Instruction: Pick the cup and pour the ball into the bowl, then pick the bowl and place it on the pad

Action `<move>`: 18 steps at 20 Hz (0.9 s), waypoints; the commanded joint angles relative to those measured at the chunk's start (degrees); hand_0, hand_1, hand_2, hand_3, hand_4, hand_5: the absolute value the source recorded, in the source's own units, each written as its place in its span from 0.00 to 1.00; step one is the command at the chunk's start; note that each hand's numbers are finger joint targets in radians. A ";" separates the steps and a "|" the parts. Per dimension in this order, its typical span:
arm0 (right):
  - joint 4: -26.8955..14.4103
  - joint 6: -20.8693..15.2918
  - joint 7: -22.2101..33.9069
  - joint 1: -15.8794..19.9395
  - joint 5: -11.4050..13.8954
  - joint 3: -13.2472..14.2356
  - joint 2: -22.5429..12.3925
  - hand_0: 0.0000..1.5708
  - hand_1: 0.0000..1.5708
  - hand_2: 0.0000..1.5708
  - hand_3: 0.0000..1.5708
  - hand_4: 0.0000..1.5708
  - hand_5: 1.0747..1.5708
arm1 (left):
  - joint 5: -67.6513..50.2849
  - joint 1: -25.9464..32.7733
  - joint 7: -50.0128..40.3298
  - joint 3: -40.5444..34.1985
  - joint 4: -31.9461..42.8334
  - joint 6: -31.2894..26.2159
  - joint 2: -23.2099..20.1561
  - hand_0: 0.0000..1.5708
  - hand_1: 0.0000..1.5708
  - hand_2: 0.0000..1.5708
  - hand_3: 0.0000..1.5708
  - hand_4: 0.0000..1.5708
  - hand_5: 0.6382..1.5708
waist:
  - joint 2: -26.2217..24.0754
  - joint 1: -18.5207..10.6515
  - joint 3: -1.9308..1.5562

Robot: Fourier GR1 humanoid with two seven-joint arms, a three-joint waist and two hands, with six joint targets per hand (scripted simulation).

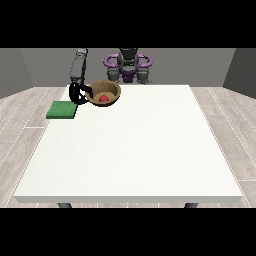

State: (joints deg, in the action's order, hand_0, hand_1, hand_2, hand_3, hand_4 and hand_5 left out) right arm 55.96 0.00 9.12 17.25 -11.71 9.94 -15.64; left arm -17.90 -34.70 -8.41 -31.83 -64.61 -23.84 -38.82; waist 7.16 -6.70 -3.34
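A: Front view, the only 1 we have. Nearest the camera is the bare front edge of the white table (pixel 130 197); nothing stands on that near half.

B: So everything sits at the far left?

A: Yes. The green pad (pixel 62 109) lies flat by the table's left edge. Just right of it and a little farther back is the brown bowl (pixel 103 93), with the red ball (pixel 104 98) already inside. I see no cup anywhere.

B: Then I'd judge the pour done and the step in hand to be moving the bowl to the pad. What about the hand?

A: The hand at the view's left (pixel 79 93) is at the bowl's left rim, its dark fingers apparently curled around that edge. The bowl looks tipped, its opening facing the camera, so it may already be off the table, though I cannot tell for certain. The other hand shows nowhere.

B: How to do it well, then?

A: Level the bowl before travelling so the ball stays in. Move it left and slightly nearer, a short trip, keeping its base above the pad's edge. Centre it over the green, lower until the base rests flat, and only then open the fingers.
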 commanded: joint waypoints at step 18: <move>-10.38 -0.38 -3.69 11.15 -0.02 12.09 -19.54 1.00 1.00 1.00 0.29 0.66 1.00 | -2.65 2.48 11.89 -4.43 6.78 -6.18 -6.91 0.00 0.00 0.00 0.00 0.77 0.98 | 9.39 2.38 3.33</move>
State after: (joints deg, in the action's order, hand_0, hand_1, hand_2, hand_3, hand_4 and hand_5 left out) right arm 48.16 -0.87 6.29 26.29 -10.79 21.00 -35.54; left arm -19.91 -32.45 0.75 -35.44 -59.86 -28.04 -43.92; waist 14.09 -3.69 0.13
